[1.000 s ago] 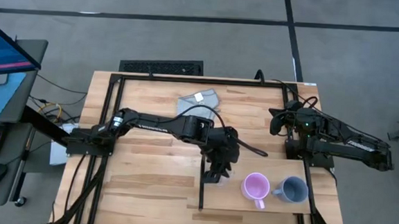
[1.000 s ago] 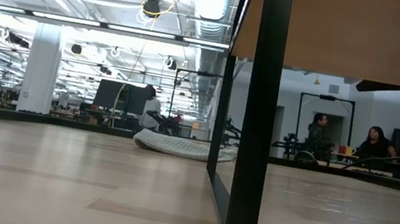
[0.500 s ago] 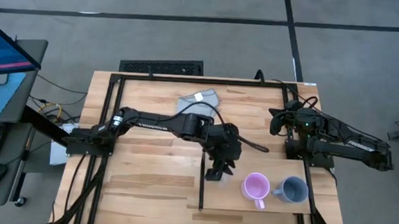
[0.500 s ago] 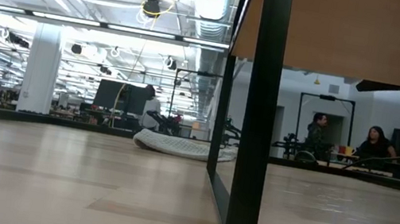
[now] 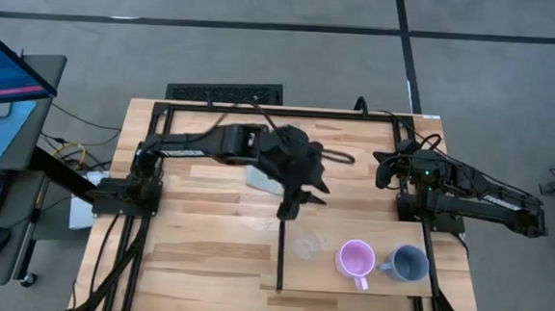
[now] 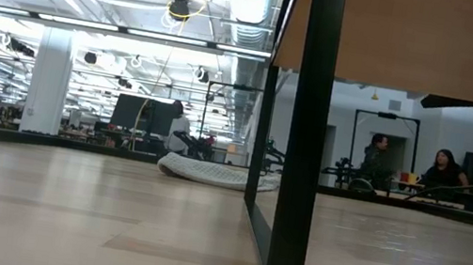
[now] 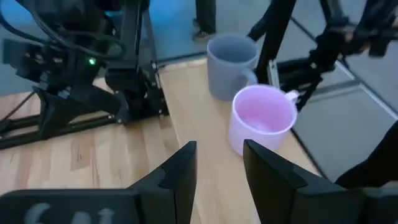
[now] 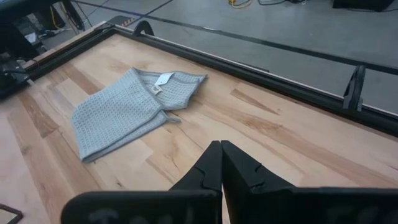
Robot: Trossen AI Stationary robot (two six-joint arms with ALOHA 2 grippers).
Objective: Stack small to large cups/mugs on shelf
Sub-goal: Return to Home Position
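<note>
The light-wood shelf (image 5: 388, 235) lies at the table's near right, with its black divider strip (image 5: 281, 257) on its left end. On it stand three vessels in a row, each upright on its base: the clear cup (image 5: 306, 246), the pink mug (image 5: 356, 259) and the grey-blue mug (image 5: 408, 264). My left gripper (image 5: 290, 206) is open and empty, above the shelf's far left corner, clear of the clear cup. Its wrist view shows the pink mug (image 7: 261, 118) and the grey-blue mug (image 7: 231, 65) ahead of the left gripper (image 7: 219, 168). My right gripper (image 5: 383, 170) is shut and empty at the far right.
A folded light-blue cloth (image 8: 124, 109) lies on the table's far middle, partly under my left arm (image 5: 257, 178). The table's black frame (image 5: 261, 109) runs along its edges. People sit in the room beyond the table (image 6: 445, 170).
My left gripper has drawn away from the clear cup, up and toward the table's far edge, and the arm has folded back. The clear cup stays standing on the shelf beside the divider strip and now shows uncovered.
</note>
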